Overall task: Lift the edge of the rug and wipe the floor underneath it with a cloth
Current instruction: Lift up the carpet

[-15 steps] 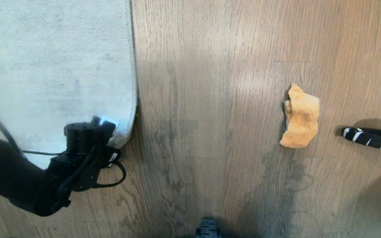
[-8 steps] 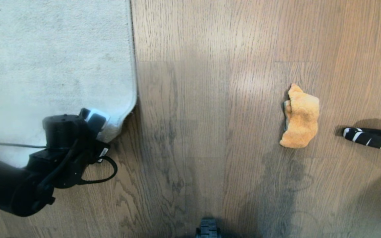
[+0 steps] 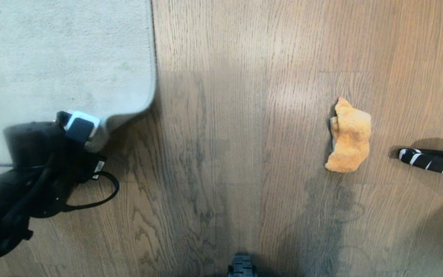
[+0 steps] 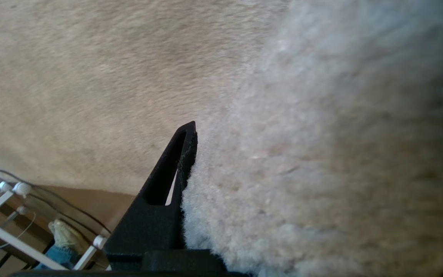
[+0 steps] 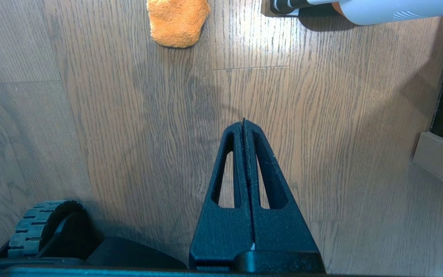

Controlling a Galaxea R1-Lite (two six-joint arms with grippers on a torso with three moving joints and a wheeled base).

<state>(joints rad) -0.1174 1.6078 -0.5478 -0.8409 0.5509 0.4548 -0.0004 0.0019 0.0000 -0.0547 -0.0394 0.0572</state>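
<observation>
Head view: left end effector (image 3: 90, 136) pinches the rug (image 3: 60, 57) corner; no legible writing.

Left claw (image 3: 90, 134) clamped on the rug (image 3: 64, 57) corner — right claw (image 5: 243, 122) parked, fingers pressed together

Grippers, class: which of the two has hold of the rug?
The left gripper, clamped on the rug corner; the right gripper hangs shut and empty above bare floor.

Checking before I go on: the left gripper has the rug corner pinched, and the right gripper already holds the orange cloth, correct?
Not quite. The left gripper does pinch the rug corner, but the right gripper is shut on nothing; the right wrist view shows the cloth lying on the floor.
</observation>
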